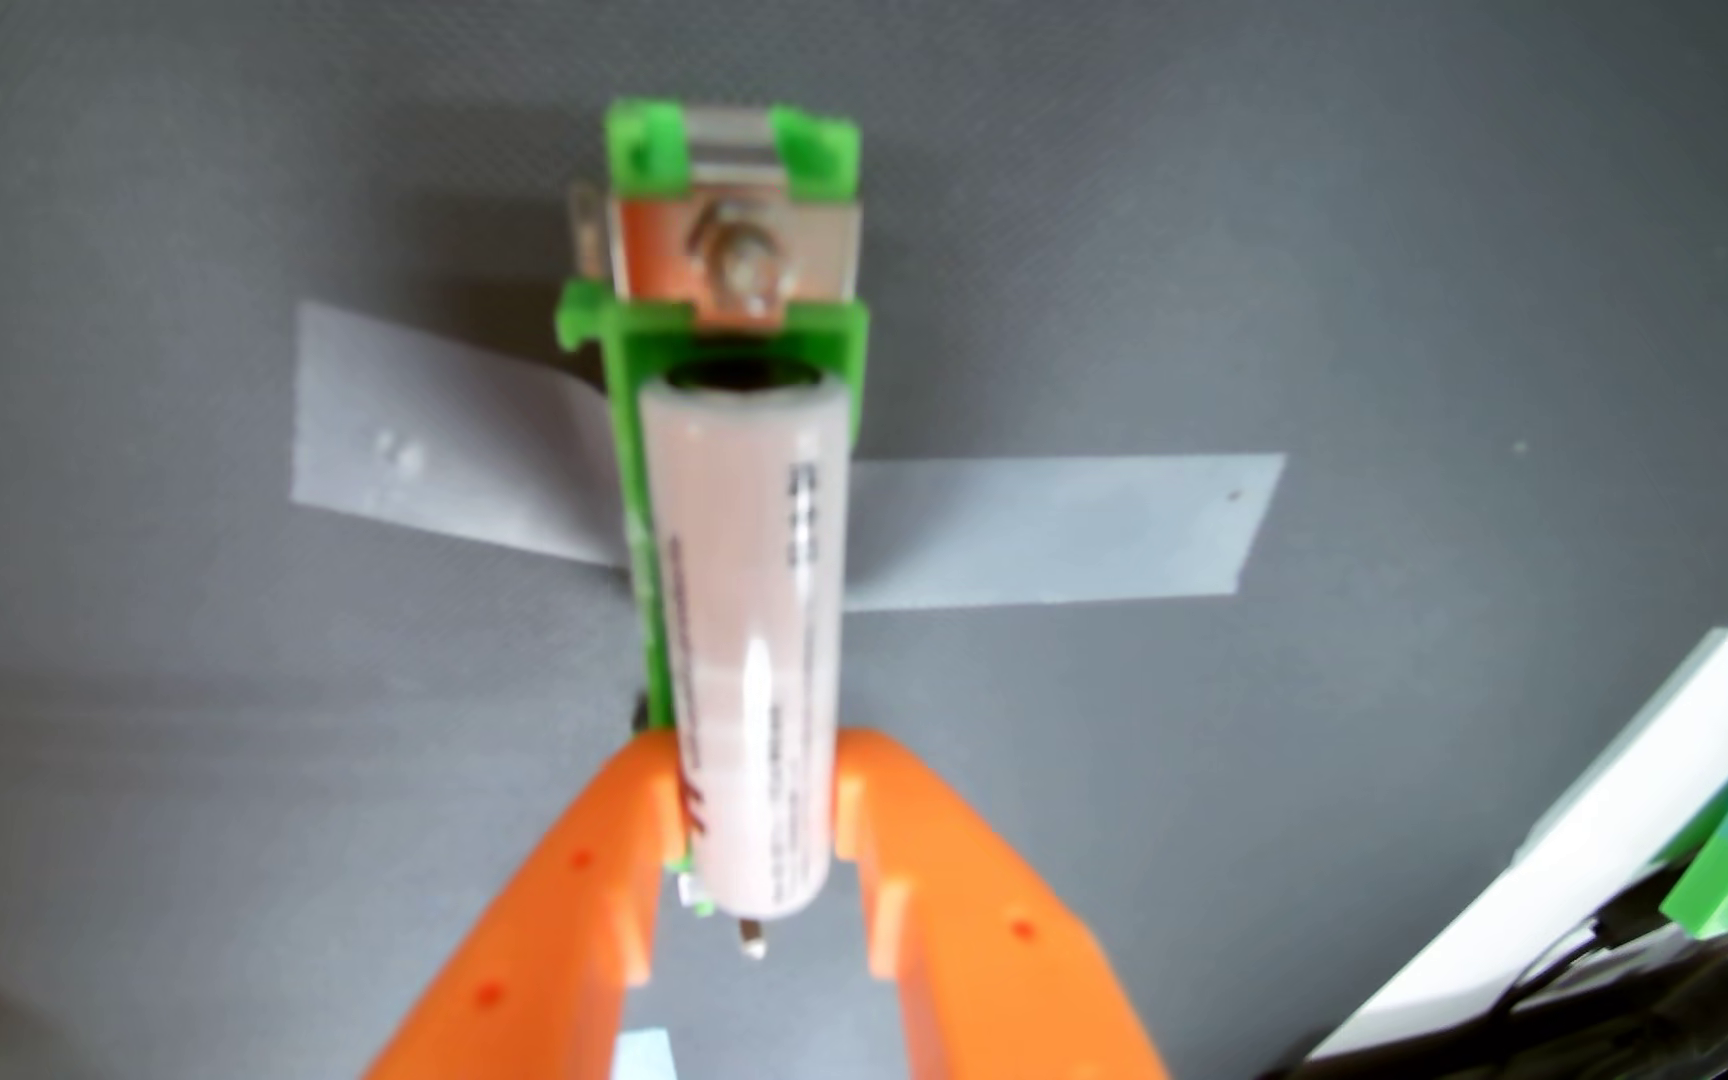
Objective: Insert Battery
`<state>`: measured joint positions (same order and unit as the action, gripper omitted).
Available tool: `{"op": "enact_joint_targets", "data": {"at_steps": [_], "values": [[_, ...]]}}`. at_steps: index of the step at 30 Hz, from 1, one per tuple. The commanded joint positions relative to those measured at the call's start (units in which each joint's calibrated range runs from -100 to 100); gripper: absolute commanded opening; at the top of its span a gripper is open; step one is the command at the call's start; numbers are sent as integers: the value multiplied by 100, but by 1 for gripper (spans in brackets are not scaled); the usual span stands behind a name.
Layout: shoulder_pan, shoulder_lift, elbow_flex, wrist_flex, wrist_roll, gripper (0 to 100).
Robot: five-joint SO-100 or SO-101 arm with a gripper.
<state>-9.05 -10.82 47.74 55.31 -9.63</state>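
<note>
My gripper (pixel 756 805) clamps the battery (pixel 746 644) over the green holder (pixel 735 239); risk, I judge: slight tilt jams it against the metal clip (pixel 735 265).

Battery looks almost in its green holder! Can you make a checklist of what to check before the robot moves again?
1. Battery lined up with the green holder: ok, it lies lengthwise along the holder.
2. Battery pushed fully down into the holder: cannot tell, the wrist view is blurry and looks along its length.
3. Far end touching the metal contact: cannot tell, that end looks close but a gap cannot be ruled out.
4. Pincer grip on the battery: cannot tell, the orange fingers flank the near end, but contact is unclear.
5. Holder fixed down: ok, grey tape crosses it on both sides.
</note>
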Motion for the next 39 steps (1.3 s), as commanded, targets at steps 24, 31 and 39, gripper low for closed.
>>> {"op": "enact_joint_targets", "data": {"at_steps": [24, 31, 39], "values": [[-110, -198, -105, 23, 21, 14], [-287, -207, -159, 184, 21, 14], [-464, -207, -861, 980, -15, 13]]}}
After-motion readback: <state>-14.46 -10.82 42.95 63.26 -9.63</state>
